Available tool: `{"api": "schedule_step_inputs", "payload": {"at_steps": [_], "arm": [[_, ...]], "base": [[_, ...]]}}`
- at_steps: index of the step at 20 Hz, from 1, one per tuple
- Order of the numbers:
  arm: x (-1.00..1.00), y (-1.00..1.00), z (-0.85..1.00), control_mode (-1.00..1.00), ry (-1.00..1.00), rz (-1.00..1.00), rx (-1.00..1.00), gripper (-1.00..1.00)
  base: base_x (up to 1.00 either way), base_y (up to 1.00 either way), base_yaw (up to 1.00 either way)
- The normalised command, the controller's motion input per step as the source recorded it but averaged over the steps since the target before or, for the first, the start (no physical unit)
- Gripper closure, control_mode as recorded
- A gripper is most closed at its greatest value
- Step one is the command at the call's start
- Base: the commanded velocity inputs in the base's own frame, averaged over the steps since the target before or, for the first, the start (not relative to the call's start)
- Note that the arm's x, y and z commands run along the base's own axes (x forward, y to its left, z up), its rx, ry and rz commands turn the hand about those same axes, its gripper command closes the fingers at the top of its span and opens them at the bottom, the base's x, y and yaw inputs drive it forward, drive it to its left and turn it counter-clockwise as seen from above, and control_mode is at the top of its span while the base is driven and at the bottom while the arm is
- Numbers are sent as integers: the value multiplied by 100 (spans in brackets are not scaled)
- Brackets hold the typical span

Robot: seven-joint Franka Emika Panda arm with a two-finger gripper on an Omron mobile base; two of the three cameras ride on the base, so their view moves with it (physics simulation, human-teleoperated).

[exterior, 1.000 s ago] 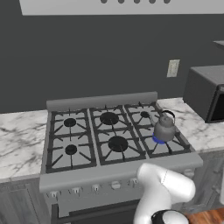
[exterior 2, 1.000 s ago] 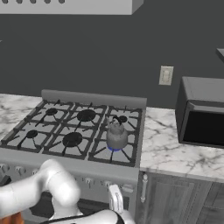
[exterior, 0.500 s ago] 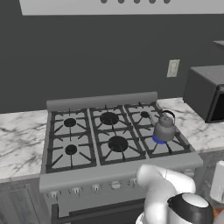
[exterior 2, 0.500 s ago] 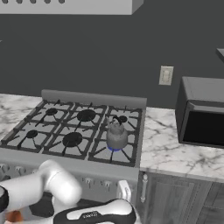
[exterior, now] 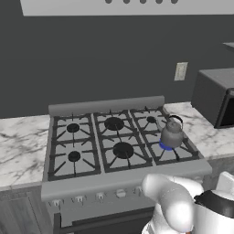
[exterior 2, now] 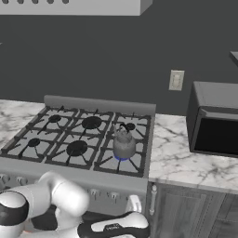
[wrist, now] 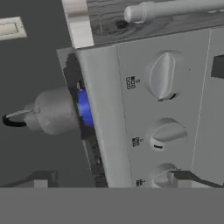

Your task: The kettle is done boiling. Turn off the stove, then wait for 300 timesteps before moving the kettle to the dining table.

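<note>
Left base view: you have the kettle (exterior: 172,133) on the front right burner of the stove (exterior: 119,141), blue flame (exterior: 165,146) under it, so the burner is not yet off. Microwave (exterior: 216,97) stands well apart on the counter.

Right base view: same kettle (exterior 2: 123,142), flame lit; wall outlet (exterior 2: 175,80) behind. The wait and the move to the dining table remain.

Hand view, rolled sideways: your gripper (wrist: 113,178) has its jaws spread wide, holding nothing, facing the front knobs (wrist: 163,75). No knob is touched yet. A cabinet handle (wrist: 175,8) lies beside the panel; judged clear of your approach.
</note>
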Motion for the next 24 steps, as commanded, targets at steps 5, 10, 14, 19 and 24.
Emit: {"api": "schedule_step_inputs", "payload": {"at_steps": [5, 10, 14, 19, 24], "arm": [[23, -11, -36, -100, 0, -1, 5, -100], [13, -12, -24, -100, 0, -2, 1, -100], [16, -11, -3, -100, 0, -5, 0, -100], [27, -1, 0, -100, 0, -6, 0, -100], [30, 0, -3, -100, 0, -3, 0, -100]], "base": [[0, 0, 0], [0, 0, 0], [0, 0, 0], [0, 0, 0], [0, 0, 0]]}}
